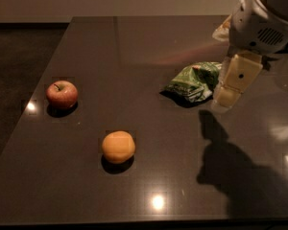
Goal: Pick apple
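Observation:
The apple [62,94], small, red with yellowish patches and a short dark stem, sits upright on the dark table [149,47] at the left. My gripper [227,97] hangs from the white arm [261,18] at the right, well above the table and just right of a green bag. It is far from the apple, with most of the table's width between them, and holds nothing that I can see.
A plain orange round fruit [118,147] lies in front of the apple, toward the middle. A crumpled green snack bag [194,82] lies next to the gripper. The arm's shadow [230,166] falls on the table at the front right. The table's left edge is close to the apple.

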Controlling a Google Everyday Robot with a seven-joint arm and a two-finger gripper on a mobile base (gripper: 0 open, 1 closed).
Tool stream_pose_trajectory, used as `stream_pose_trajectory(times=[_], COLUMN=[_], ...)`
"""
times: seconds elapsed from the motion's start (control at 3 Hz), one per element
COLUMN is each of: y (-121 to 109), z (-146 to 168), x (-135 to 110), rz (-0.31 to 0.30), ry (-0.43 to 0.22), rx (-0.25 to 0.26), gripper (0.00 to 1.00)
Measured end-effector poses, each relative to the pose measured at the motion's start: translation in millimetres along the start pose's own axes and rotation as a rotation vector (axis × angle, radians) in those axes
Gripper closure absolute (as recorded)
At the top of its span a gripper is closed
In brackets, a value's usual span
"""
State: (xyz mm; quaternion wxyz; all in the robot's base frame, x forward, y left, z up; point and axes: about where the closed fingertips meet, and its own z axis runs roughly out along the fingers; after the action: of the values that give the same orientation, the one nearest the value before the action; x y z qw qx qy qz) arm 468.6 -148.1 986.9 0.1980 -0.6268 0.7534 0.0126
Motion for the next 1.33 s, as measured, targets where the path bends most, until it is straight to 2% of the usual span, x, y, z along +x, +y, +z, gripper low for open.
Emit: stream_pose_trajectory(times=[0.33,0.67,1.0,1.33], y=[-4,-10,-17,-22], z=[26,57,85,115], x=[-48,-93,-127,-146], rz=[-0.01,0.02,0.078,0.145], ry=[-0.04,-0.051,-0.053,-0.086], rx=[-0.02,-0.007,0.018,0.0], gripper=[0.0,0.0,0.0,0.0])
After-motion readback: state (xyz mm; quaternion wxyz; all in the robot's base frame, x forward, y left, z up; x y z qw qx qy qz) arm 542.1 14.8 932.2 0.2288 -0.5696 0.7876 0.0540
